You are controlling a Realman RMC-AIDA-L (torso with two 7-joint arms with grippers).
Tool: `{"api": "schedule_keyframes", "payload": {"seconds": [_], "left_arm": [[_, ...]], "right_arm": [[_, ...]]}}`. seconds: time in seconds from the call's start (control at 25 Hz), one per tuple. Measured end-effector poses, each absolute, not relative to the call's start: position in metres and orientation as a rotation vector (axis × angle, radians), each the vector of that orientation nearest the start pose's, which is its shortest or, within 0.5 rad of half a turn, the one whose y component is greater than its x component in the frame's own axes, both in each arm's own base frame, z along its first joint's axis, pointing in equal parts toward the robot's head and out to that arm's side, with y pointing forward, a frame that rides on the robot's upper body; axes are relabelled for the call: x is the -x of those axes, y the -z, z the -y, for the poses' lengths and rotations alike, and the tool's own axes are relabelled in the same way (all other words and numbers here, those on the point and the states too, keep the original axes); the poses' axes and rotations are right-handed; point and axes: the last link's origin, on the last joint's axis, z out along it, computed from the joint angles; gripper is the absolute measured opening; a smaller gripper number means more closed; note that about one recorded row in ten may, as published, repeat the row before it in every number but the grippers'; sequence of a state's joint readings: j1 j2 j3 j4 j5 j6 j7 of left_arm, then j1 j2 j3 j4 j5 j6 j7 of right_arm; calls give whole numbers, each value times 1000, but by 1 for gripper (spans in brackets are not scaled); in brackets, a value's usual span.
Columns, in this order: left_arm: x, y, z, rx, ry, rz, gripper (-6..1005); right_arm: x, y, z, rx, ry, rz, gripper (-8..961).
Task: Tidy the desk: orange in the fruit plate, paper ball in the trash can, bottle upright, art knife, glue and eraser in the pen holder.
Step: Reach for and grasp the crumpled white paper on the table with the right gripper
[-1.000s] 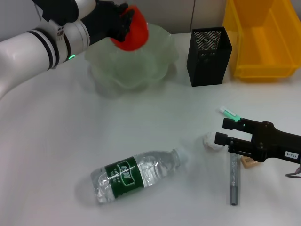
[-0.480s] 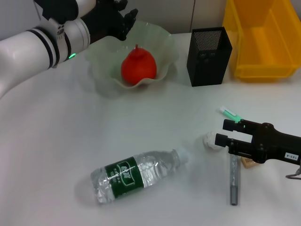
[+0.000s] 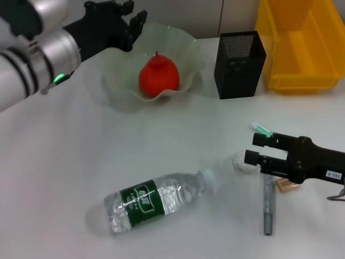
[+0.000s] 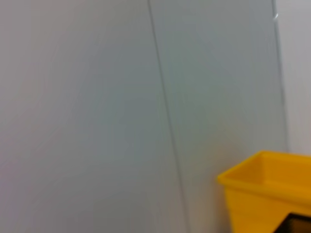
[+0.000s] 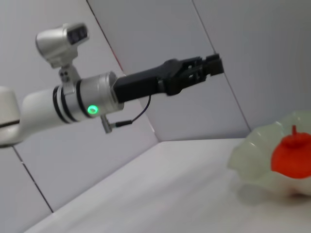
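Note:
The orange (image 3: 158, 77) lies in the pale-green fruit plate (image 3: 186, 46); both also show in the right wrist view, orange (image 5: 293, 154) in the plate (image 5: 252, 155). My left gripper (image 3: 131, 21) is open and empty, raised above the plate's far-left rim; it also shows in the right wrist view (image 5: 211, 65). The bottle (image 3: 156, 200) lies on its side. My right gripper (image 3: 255, 149) is open, raised near the white paper ball (image 3: 241, 161). The grey art knife (image 3: 268, 206), tan eraser (image 3: 286, 185) and green-tipped glue (image 3: 261, 129) lie by it. The black pen holder (image 3: 239, 63) and yellow trash can (image 3: 302, 46) stand behind.
The white desk (image 3: 70, 156) spreads out in front. A grey panelled wall stands behind. The trash can corner also shows in the left wrist view (image 4: 262, 194).
My left gripper let go of the orange, which now rests in the fruit plate, and the arm has drawn back to the left. The right gripper edged slightly left.

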State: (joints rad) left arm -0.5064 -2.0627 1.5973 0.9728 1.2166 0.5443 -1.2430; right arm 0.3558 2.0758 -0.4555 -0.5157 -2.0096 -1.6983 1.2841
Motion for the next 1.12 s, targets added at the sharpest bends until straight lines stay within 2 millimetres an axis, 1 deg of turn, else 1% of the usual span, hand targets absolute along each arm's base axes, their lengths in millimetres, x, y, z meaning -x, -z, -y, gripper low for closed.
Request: {"api": "schedule_keyframes", "payload": {"seconds": [0.12, 0.16, 0.2, 0.24, 0.28, 0.32, 0.36, 0.4, 0.44, 0.48, 0.56, 0.6, 0.72, 0.76, 0.8, 0.92, 0.96, 1.0, 1.12], "left_arm": [[162, 19, -397, 2320, 636, 266, 276], [169, 15, -386, 2369, 629, 278, 276], [169, 15, -386, 2369, 629, 278, 275], [174, 13, -375, 2416, 614, 273, 275], [174, 13, -375, 2416, 614, 273, 274], [177, 12, -369, 2441, 612, 270, 274], [183, 7, -358, 2482, 623, 275, 274], [183, 7, -358, 2482, 623, 275, 273], [189, 2, -347, 2524, 650, 283, 273], [189, 2, -347, 2524, 650, 283, 272], [199, -7, -334, 2583, 678, 288, 272], [199, -7, -334, 2583, 678, 288, 272], [209, -14, -322, 2640, 682, 285, 272], [214, -16, -314, 2684, 686, 284, 272], [214, -16, -314, 2684, 686, 284, 272], [220, -20, -305, 2735, 711, 299, 272], [221, -22, -300, 2756, 732, 307, 272], [221, -22, -300, 2756, 732, 307, 272], [225, -24, -294, 2770, 767, 330, 272]], "right_arm": [[-311, -10, -264, 2533, -969, -880, 661], [-307, -14, -266, 2546, -980, -882, 661], [-307, -14, -266, 2546, -980, -882, 661], [-305, -16, -266, 2555, -987, -878, 661], [-304, -18, -266, 2563, -993, -875, 661], [-302, -21, -266, 2570, -998, -878, 661], [-300, -26, -266, 2582, -1005, -888, 661], [-300, -26, -266, 2582, -1005, -888, 661], [-298, -31, -266, 2594, -1005, -897, 661], [-298, -31, -266, 2594, -1005, -897, 661], [-296, -41, -262, 2609, -997, -916, 660], [-296, -41, -262, 2609, -997, -916, 660], [-296, -51, -259, 2625, -957, -944, 659], [-296, -54, -259, 2634, -938, -957, 659], [-295, -57, -259, 2640, -925, -969, 659], [-290, -66, -259, 2662, -886, -1001, 658], [-285, -73, -259, 2682, -842, -1013, 658], [-285, -73, -259, 2682, -842, -1013, 658], [-277, -84, -261, 2695, -749, -1032, 657]]}}
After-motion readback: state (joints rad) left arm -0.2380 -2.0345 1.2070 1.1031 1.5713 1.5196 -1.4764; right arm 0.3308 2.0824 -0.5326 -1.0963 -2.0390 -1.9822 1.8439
